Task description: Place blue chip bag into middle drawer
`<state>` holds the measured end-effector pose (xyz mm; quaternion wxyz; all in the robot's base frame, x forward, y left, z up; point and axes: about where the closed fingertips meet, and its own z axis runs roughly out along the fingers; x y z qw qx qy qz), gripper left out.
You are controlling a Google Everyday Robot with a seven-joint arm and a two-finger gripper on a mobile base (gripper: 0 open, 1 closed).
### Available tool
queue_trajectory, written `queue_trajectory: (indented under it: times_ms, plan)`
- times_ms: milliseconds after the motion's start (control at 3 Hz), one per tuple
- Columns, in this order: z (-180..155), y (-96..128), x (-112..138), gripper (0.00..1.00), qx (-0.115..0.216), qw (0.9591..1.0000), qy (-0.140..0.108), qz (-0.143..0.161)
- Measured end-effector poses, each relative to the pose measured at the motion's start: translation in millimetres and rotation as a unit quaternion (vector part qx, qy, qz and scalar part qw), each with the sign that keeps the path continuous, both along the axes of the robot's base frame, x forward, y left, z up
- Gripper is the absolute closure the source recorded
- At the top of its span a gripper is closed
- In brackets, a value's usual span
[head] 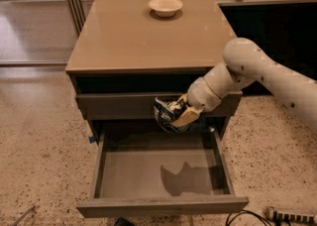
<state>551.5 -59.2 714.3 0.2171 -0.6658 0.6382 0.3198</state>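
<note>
The blue chip bag (166, 115) is crinkled dark-blue foil with white print. My gripper (182, 115) is shut on it and holds it in the air in front of the cabinet, above the back of the open middle drawer (161, 173). The drawer is pulled out wide, its flat grey inside bare except for the shadow of the bag. My white arm (257, 71) reaches in from the right.
A white bowl (165, 5) stands at the back of the tan cabinet top (129, 36). A closed grey drawer front (119, 105) sits above the open drawer. Cables (277, 216) lie on the speckled floor at the lower right.
</note>
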Motion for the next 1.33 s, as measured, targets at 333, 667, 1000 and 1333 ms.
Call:
queue_trajectory:
  times_ms: [333,667,1000,1333]
  plan:
    - [-24,9,-40,1.0,0.073,0.9958,-0.055,0.002]
    - [-42,-7,-56,1.0,0.077,0.9934,-0.084,-0.011]
    - [-42,-7,-56,1.0,0.076,0.9935,-0.084,-0.012]
    - [-55,-7,-57,1.0,0.074,0.9943,-0.075,-0.015]
